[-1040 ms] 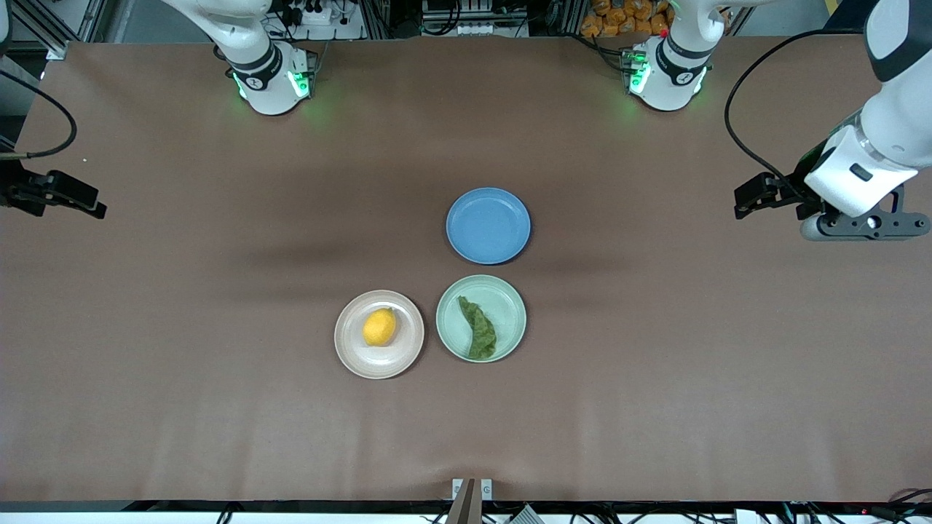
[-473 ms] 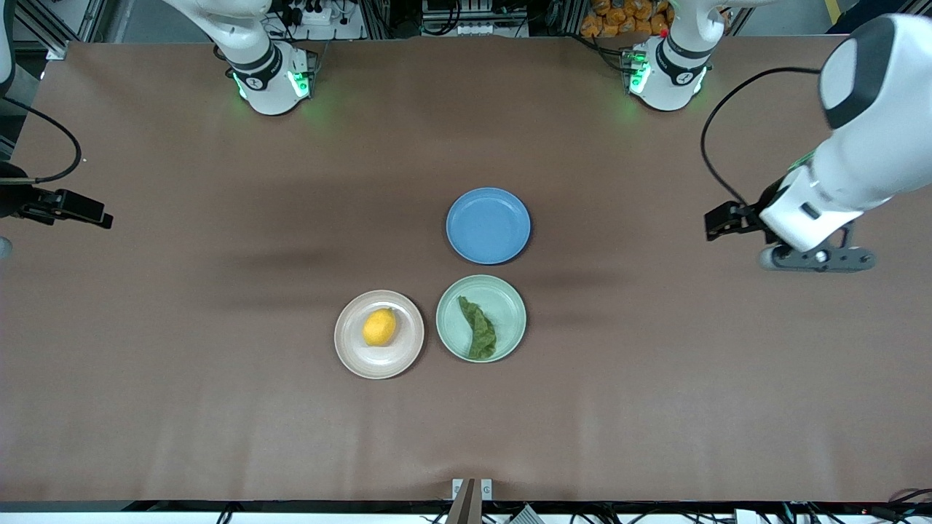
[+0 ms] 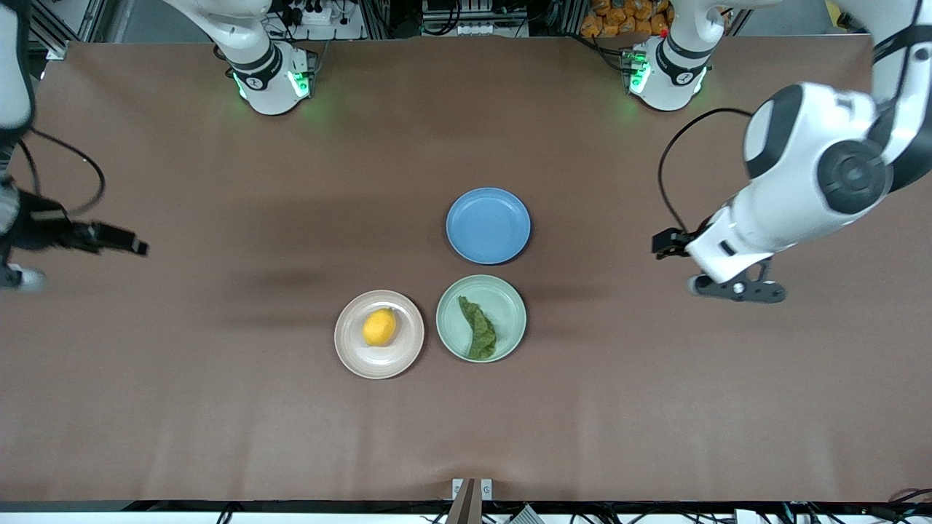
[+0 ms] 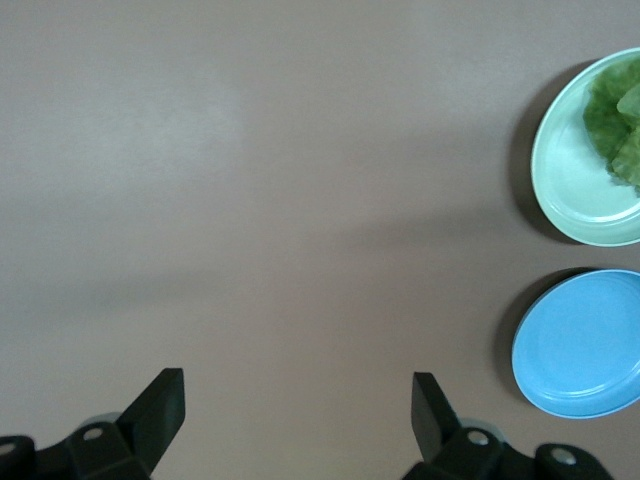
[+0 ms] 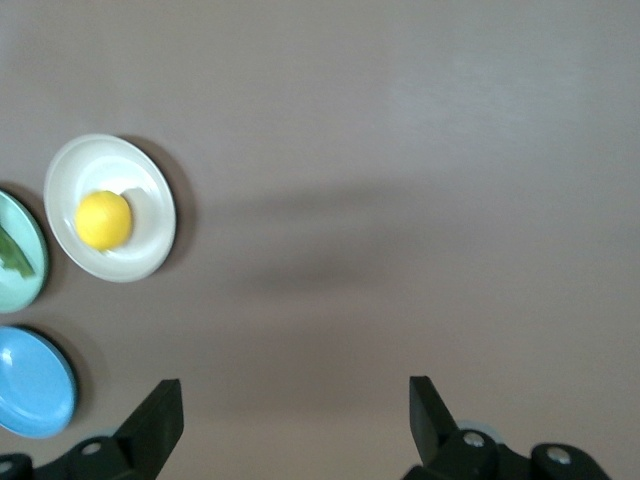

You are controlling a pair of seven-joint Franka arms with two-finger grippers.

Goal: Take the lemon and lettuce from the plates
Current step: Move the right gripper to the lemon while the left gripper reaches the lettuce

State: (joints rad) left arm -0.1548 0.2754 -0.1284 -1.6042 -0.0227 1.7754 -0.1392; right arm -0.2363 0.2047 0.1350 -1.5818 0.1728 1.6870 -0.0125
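The yellow lemon [image 3: 379, 327] lies on the beige-pink plate [image 3: 348, 351]. Beside it, toward the left arm's end, the dark-green lettuce [image 3: 478, 329] lies in the mint-green plate [image 3: 511, 304]. My left gripper [image 3: 737, 290] hangs open over bare table well off from the mint plate; its wrist view shows the lettuce [image 4: 615, 115] and empty jaws [image 4: 295, 395]. My right gripper [image 3: 18, 276] is at the table's edge at the right arm's end, open and empty [image 5: 292, 400], with the lemon [image 5: 103, 220] far off in its wrist view.
An empty blue plate [image 3: 488, 225] sits farther from the front camera than the mint plate, almost touching it. Brown table surface stretches between each gripper and the plates. Both arm bases stand along the table's back edge.
The left arm has swung in from its end of the table toward the plates. The right arm has shifted a little inward too. Both grippers stayed open; lemon and lettuce have not moved.
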